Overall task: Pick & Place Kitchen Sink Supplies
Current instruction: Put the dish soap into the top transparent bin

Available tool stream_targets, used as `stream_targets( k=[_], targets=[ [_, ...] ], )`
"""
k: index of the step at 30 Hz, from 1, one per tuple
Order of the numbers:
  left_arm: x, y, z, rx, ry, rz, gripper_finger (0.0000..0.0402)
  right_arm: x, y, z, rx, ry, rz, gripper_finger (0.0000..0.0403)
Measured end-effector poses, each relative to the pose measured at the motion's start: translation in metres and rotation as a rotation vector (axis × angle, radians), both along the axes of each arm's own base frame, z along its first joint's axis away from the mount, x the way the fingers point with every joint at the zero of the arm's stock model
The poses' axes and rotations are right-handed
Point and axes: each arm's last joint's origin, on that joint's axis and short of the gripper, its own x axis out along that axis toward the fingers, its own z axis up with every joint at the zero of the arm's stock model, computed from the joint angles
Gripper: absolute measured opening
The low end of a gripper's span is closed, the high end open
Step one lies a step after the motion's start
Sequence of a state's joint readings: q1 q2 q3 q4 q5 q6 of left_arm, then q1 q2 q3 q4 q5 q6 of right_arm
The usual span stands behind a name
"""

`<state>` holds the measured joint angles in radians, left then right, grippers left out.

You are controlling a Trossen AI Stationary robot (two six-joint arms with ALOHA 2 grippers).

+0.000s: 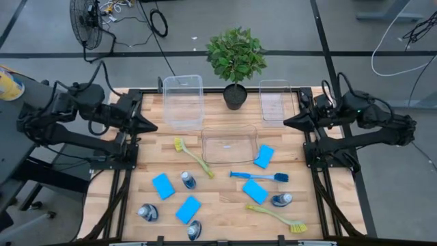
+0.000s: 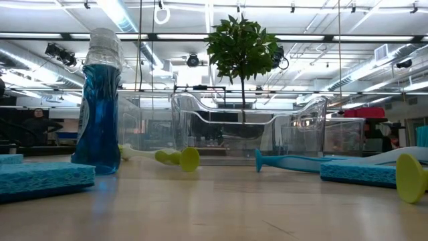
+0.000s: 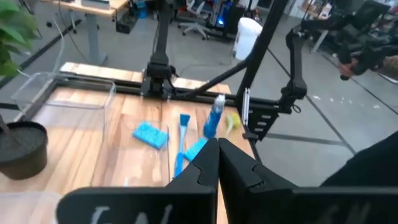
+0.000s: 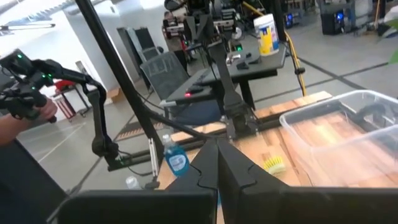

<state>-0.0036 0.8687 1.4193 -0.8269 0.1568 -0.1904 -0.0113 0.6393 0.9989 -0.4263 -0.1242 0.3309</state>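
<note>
- Left gripper (image 1: 151, 126) and right gripper (image 1: 289, 123) hover at the desk's (image 1: 218, 212) far corners, each with fingers pressed together, pointing inward;
- Supplies lie scattered nearer the front; the blue brush (image 1: 259, 176) lies crosswise, closer to the right gripper; a yellow-green brush (image 1: 193, 156) lies diagonally, closer to the left;
- The middle bin (image 1: 229, 144) probably leaves open room for approach.

Setting: robotics lab or workshop, open-plan.
Ceiling: exposed ducts and strip lights (image 2: 127, 13), seen in the low view.
Floor: grey concrete, loose cables, a pedestal fan (image 1: 85, 20).
Furnishings: workbench (image 4: 249, 65), office chairs (image 4: 161, 65).
Test station: wooden table (image 1: 218, 205) on a black frame.
</note>
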Motion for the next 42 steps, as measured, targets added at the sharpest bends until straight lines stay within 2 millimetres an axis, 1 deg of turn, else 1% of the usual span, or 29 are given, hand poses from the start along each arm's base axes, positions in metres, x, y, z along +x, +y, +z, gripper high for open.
stream_targets(
  k=[5, 14, 25, 32, 37, 42],
  targets=[
    [0.009, -0.001, -0.003, -0.013, 0.031, -0.041, 0.0005, 0.004, 0.0, -0.002, 0.001, 0.024, 0.015, 0.0],
    [0.02, -0.001, -0.007, -0.02, 0.072, -0.04, 0.0011, 0.008, 0.0, -0.008, 0.003, 0.078, 0.016, 0.0],
    [0.023, -0.001, -0.009, -0.021, 0.085, -0.039, 0.0004, 0.008, 0.0, -0.008, 0.002, 0.083, 0.017, 0.0],
    [0.023, -0.001, -0.009, -0.021, 0.083, -0.039, 0.0014, 0.008, 0.001, -0.008, -0.024, 0.08, 0.029, 0.0],
    [0.024, -0.001, -0.006, -0.077, 0.066, -0.008, 0.0015, 0.008, 0.001, -0.008, -0.032, 0.079, 0.037, 0.0],
    [0.029, -0.001, -0.001, -0.117, 0.016, 0.004, 0.001, 0.008, 0.003, -0.008, -0.048, 0.074, 0.098, 0.0]
  ],
)
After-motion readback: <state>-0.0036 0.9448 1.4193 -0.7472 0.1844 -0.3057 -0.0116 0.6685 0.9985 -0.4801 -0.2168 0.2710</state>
